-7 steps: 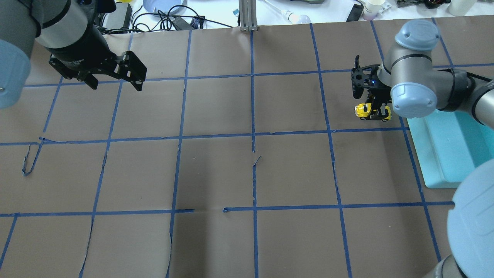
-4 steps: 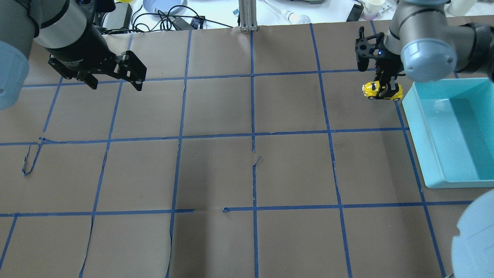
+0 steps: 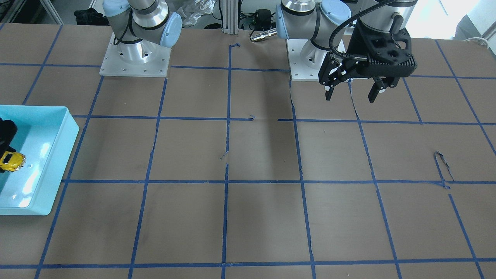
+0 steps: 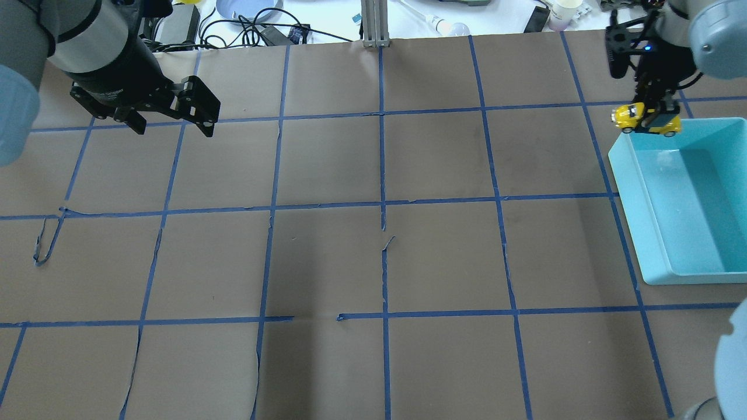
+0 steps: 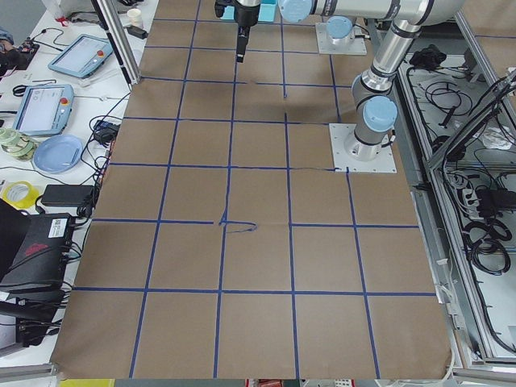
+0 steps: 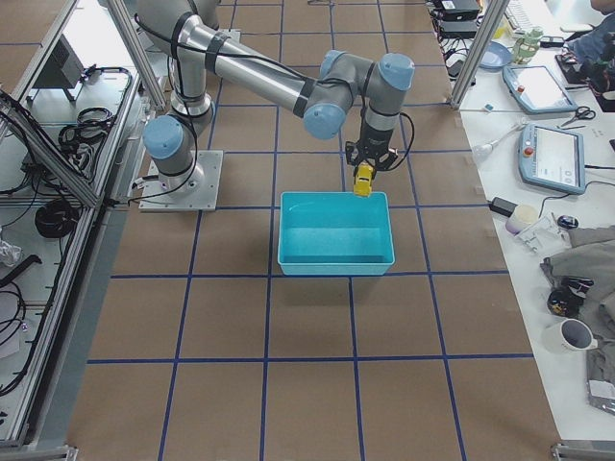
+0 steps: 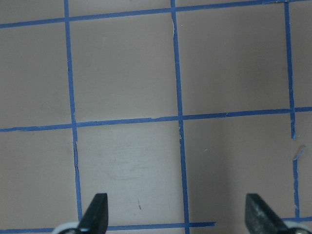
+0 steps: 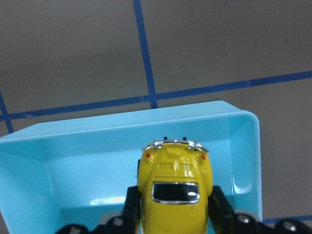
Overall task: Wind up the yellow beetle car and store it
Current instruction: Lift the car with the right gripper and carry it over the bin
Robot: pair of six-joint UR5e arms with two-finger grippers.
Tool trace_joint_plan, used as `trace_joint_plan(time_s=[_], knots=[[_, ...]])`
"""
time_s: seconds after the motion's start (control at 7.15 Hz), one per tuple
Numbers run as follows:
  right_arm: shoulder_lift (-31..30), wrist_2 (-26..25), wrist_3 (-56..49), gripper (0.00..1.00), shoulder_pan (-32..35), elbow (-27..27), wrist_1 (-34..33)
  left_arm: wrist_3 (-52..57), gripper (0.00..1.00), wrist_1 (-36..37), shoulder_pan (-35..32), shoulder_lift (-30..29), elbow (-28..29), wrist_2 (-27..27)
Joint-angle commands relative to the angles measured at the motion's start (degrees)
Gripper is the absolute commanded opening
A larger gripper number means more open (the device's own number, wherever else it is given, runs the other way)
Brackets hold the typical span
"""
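Note:
The yellow beetle car (image 4: pixel 646 118) is held in my right gripper (image 4: pixel 655 111), which is shut on its sides. It hangs above the far end of the teal bin (image 4: pixel 628 186), just inside the rim. The right wrist view shows the car (image 8: pixel 174 183) from above, with black fingers (image 8: pixel 218 204) on both flanks and the bin's floor (image 8: pixel 87 165) beneath. The car (image 3: pixel 11 161) also shows over the bin (image 3: pixel 58 155) in the front-facing view. My left gripper (image 4: pixel 175 125) is open and empty, hovering over bare table far from the bin (image 7: pixel 176 214).
Brown paper with a blue tape grid covers the table. Beyond the far edge are cables, a blue plate (image 4: pixel 245 9) and an aluminium post (image 4: pixel 375 23). The arm bases (image 3: pixel 133 58) stand on the robot's side.
My right gripper has carried the car farther away and to the right, from beside the bin's left wall to above its far end. The left arm has hardly moved.

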Motion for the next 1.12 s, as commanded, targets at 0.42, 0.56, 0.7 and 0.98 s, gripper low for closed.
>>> trace_joint_plan(time_s=[0.42, 0.56, 0.7, 0.98], knots=[[4.0, -1.9, -5.5, 0.0, -7.7, 10.2, -13.9, 0.4, 1.0, 0.1, 0.0, 0.1, -0.1, 0.3], [5.1, -1.6, -5.1, 0.0, -7.7, 10.9, -14.2, 0.5, 1.0, 0.1, 0.0, 0.1, -0.1, 0.2], [5.8, -1.5, -5.0, 0.0, -7.7, 11.2, -14.2, 0.5, 1.0, 0.1, -0.2, 0.2, -0.1, 0.6], [6.5, -1.2, -4.2, 0.01, -7.4, 11.2, -14.1, 0.5, 1.0, 0.0, -0.1, 0.3, -0.1, 0.6]])
